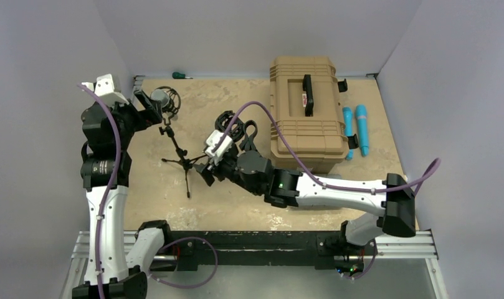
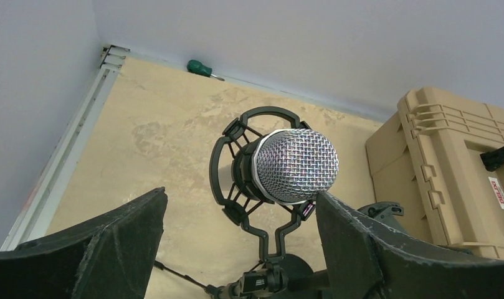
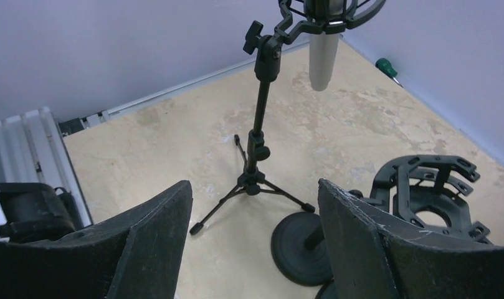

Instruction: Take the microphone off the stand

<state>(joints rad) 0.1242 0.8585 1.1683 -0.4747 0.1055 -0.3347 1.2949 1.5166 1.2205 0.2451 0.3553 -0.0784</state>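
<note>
The microphone (image 2: pixel 296 165) has a round, shiny silver mesh head and a pale, smooth body. It sits in a black ring holder (image 2: pixel 278 240) on top of the thin black tripod stand (image 3: pixel 256 151), upper left in the top view. The left gripper (image 2: pixel 241 196) is wide open, a finger on each side of the head. The right gripper (image 3: pixel 255 185) is open too, holding nothing.

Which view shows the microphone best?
Left wrist: the microphone fills the centre, grille sharp, seated in its shock mount. Top external shows it small by the left tool. Right wrist catches only its pale body at the top edge.
</note>
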